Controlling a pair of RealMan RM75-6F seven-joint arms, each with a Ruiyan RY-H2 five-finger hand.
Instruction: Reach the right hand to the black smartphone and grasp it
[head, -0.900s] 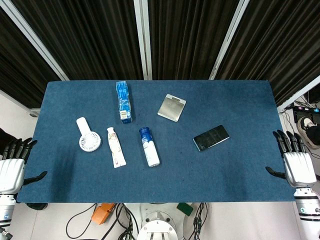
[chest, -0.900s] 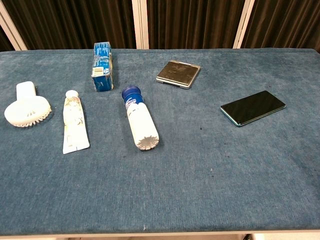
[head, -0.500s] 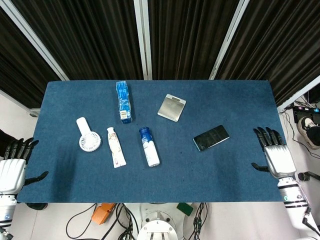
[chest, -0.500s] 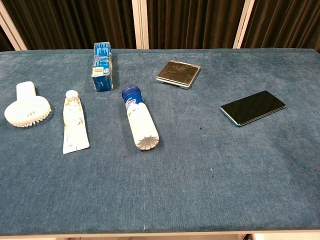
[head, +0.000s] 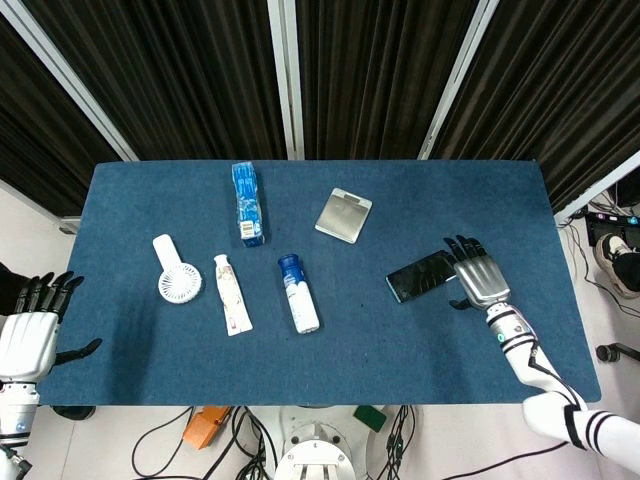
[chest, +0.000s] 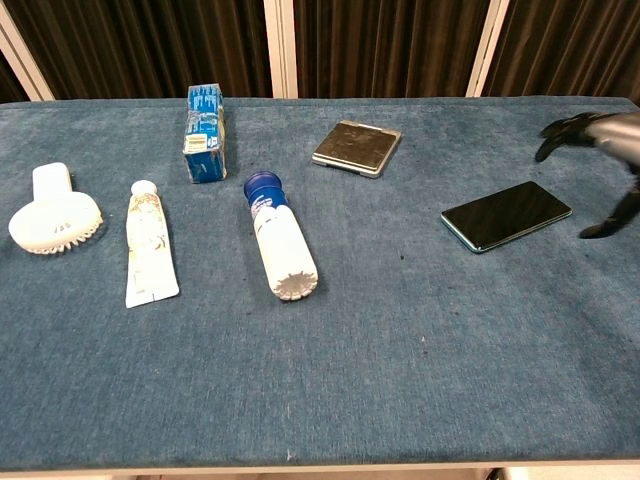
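The black smartphone (head: 421, 276) (chest: 506, 215) lies flat on the blue table, right of centre. My right hand (head: 478, 276) (chest: 606, 150) hovers just right of the phone's far end, fingers spread and holding nothing. In the chest view it shows blurred at the right edge, above the table. My left hand (head: 30, 332) hangs off the table's left front corner, fingers apart and empty; the chest view does not show it.
On the blue table (head: 400, 340) lie a silver flat case (head: 344, 215), a blue box (head: 247, 203), a blue-capped white bottle (head: 298, 293), a white tube (head: 231, 293) and a white handheld fan (head: 175, 270). Dark curtains stand behind.
My right hand has swept in from the table's right edge to beside the smartphone. It has entered the chest view. The left hand has barely moved.
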